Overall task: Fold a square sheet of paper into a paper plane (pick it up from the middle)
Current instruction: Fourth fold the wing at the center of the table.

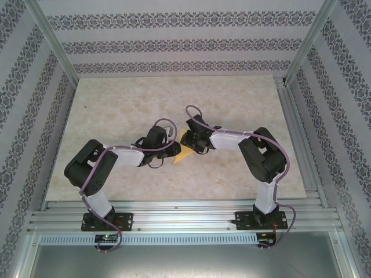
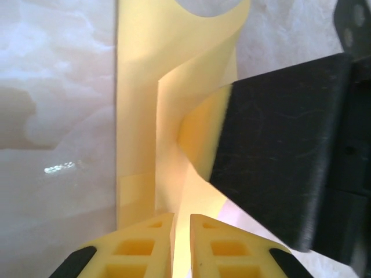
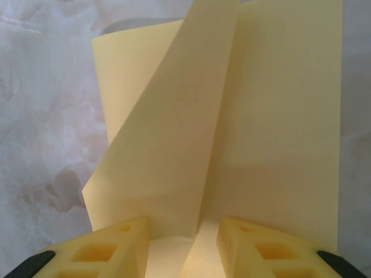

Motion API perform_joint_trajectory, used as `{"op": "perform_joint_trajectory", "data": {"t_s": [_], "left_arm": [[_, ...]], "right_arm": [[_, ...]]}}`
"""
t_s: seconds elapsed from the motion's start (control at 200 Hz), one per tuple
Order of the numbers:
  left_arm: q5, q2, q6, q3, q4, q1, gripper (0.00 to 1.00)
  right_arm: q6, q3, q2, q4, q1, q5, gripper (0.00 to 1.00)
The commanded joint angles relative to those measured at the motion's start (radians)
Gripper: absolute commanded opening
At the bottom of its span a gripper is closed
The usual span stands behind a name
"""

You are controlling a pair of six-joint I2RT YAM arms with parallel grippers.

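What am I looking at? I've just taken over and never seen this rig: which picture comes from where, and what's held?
Two robot arms, the left arm and the right arm, are bolted at the near edge of a pale table. The top view looks down from above and behind them; the other two come from a camera on each wrist, its yellow fingers at the bottom. Between the arms is a yellow sheet of paper, partly folded. The left gripper is slightly open over it. The right gripper has paper between its parted fingers; whether it grips I cannot tell.
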Motion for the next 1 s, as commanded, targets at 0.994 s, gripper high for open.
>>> {"op": "perform_joint_trajectory", "data": {"t_s": [0.994], "left_arm": [[-0.014, 0.085, 0.049, 0.055, -0.082, 0.011, 0.09]], "right_arm": [[0.048, -0.078, 0.024, -0.108, -0.032, 0.062, 0.26]]}}
